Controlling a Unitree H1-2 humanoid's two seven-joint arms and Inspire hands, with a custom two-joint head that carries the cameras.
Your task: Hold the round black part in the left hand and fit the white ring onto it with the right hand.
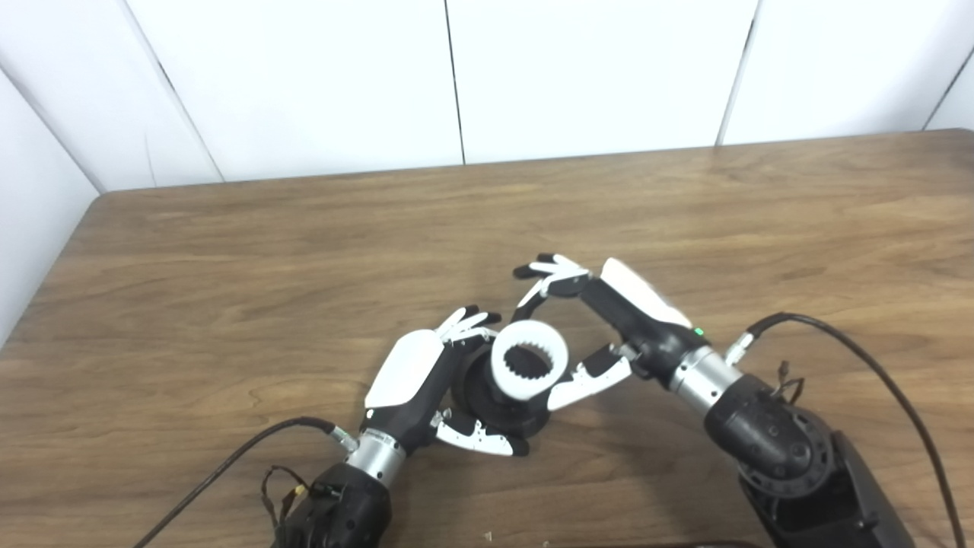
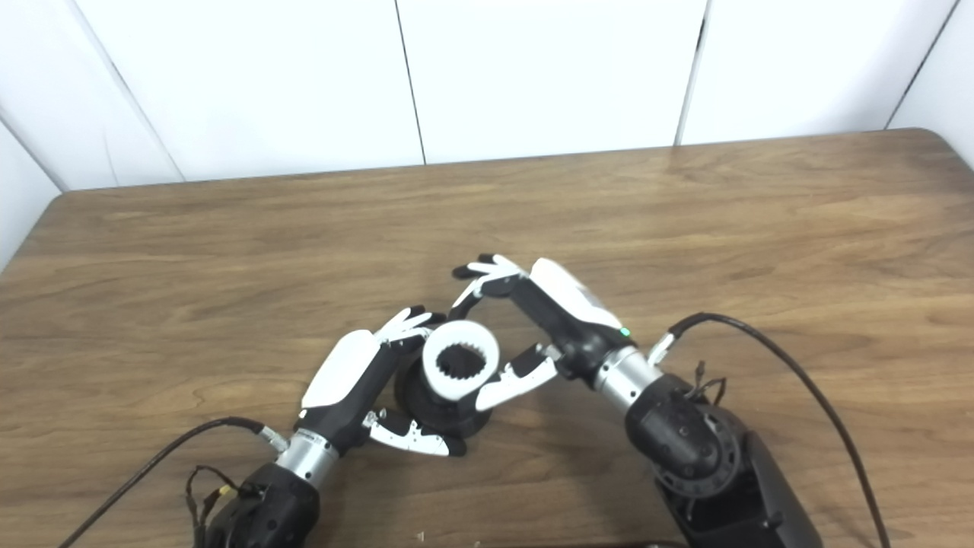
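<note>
My left hand (image 1: 415, 373) is shut on the round black part (image 1: 487, 407), fingers over its far side and thumb under its near side, just above the wooden table (image 1: 228, 251). The white ring (image 1: 529, 331), with a toothed inner edge, is held in my right hand above the black part, tilted toward me. My right hand (image 1: 624, 312) is closed on the ring: its thumb lies against the ring's lower right edge, and a finger presses against the ring's far edge. The same shows in the right eye view, with the ring (image 2: 460, 332) between both hands.
Black cables (image 1: 875, 365) trail from both wrists across the table's near part. A white panelled wall (image 1: 456, 76) stands behind the table's far edge.
</note>
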